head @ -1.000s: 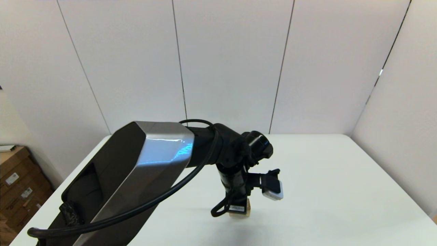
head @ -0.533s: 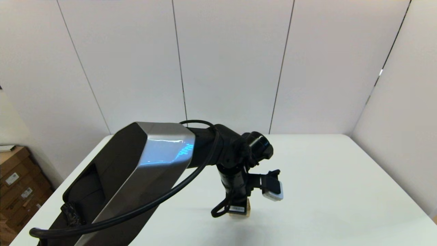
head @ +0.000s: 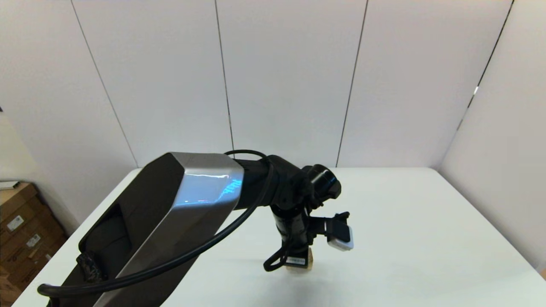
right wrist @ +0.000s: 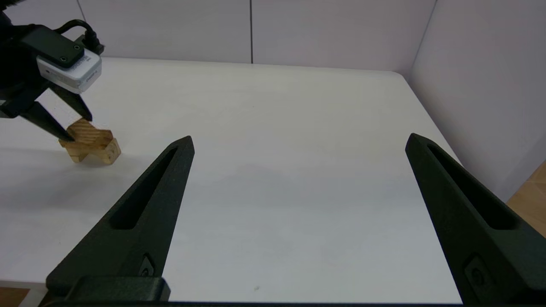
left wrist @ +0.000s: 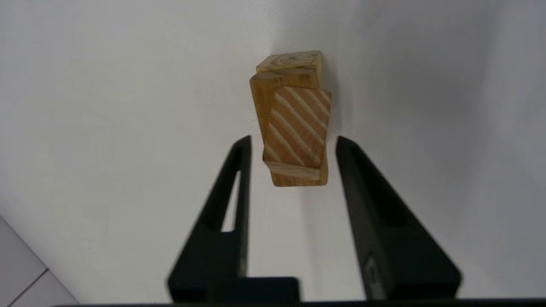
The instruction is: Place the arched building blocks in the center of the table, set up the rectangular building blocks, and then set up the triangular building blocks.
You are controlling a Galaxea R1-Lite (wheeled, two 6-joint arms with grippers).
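Three wooden blocks stand stacked near the middle of the white table (right wrist: 277,179): one pale arched block (left wrist: 290,61) lowest, one honey-brown rectangular slab (left wrist: 261,102) on it, one striped triangular wedge (left wrist: 298,125) on top. The left gripper (left wrist: 292,143) straddles the wedge, fingers apart, apparently not touching. The right gripper (right wrist: 298,143) gapes wide, well apart. White panelled walls (head: 290,76) behind.

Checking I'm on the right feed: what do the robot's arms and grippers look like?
The left arm has a bulky black link with a faceted silver panel, a black cable looping alongside, black wrist joints and a white-and-black wrist camera. The left gripper and right gripper both have long, tapered matte-black fingers with slot-like recesses.
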